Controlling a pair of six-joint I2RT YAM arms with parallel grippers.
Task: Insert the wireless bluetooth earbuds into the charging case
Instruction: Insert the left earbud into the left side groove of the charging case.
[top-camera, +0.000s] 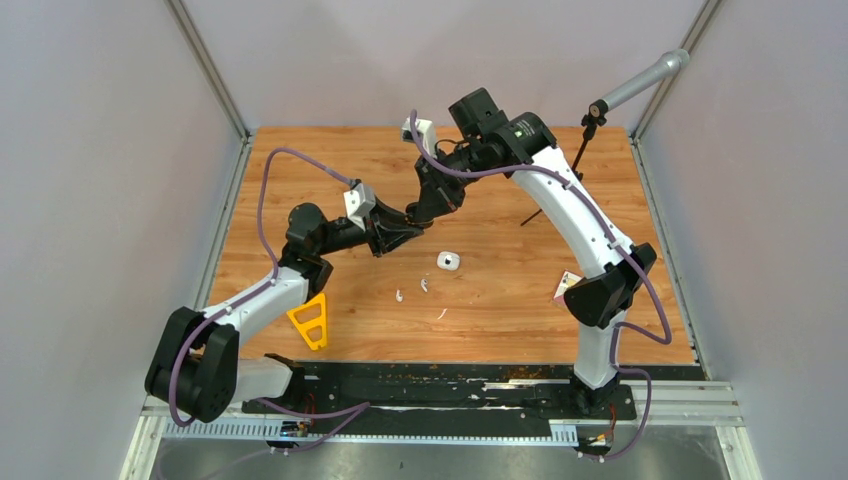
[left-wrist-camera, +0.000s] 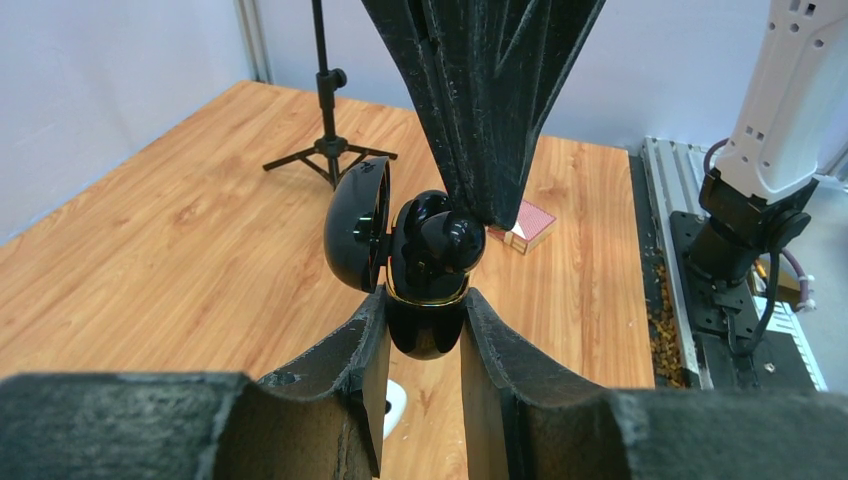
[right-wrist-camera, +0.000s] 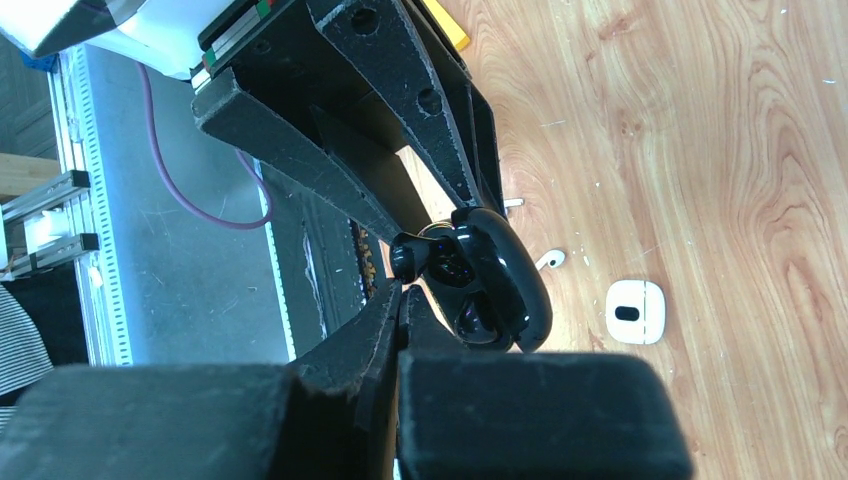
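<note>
The work surface is a rectangular table with a wood-grain laminate top in a warm orange-brown tone. Plain pale grey walls enclose it on three sides: left wall, rear wall and right wall. A metal profile post stands at each rear corner: left post, right post. A small black tripod stand rests on the far right part of the table. A grey tube projects from the upper right corner. At the near edge lie a black plate, a slotted rail and a grey metal surface. Lighting is even and diffuse, with soft shadows.
</note>
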